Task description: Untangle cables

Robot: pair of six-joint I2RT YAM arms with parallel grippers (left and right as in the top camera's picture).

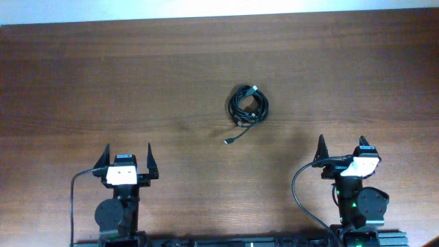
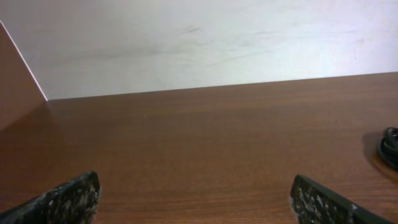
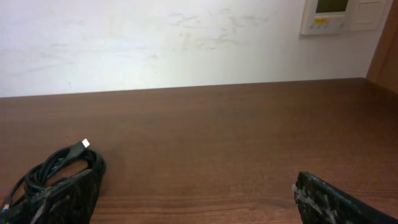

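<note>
The cables (image 1: 247,106) lay as one small black bundle, coiled in a rough ring on the wooden table (image 1: 137,68), a little past the middle and toward the far edge. How many cords made up the ring I could not tell, since they overlapped too closely. One plug (image 1: 254,88) stuck out at the far side of the ring, and a single loose tail ran out from the near side and ended in another small plug (image 1: 228,141) lying flat on the wood. From my right wrist the cables (image 3: 59,171) showed low at the left of the view, with a pale-tipped plug (image 3: 85,144) pointing up and away, and one of my own fingers (image 3: 68,196) stood in front of the bundle's near part. From my left wrist only a sliver of the cables (image 2: 390,146) showed at the right edge. My left gripper (image 1: 128,147) sat near the front edge of the table, well apart from the bundle, with its jaws spread wide and nothing between them. My right gripper (image 1: 341,139) sat at the front on the other side, nearer the bundle but not touching it, its jaws equally wide and bare. A pale wall (image 2: 186,43) rose behind the table's far edge, and a small control panel (image 3: 336,15) hung on it at the right.
</note>
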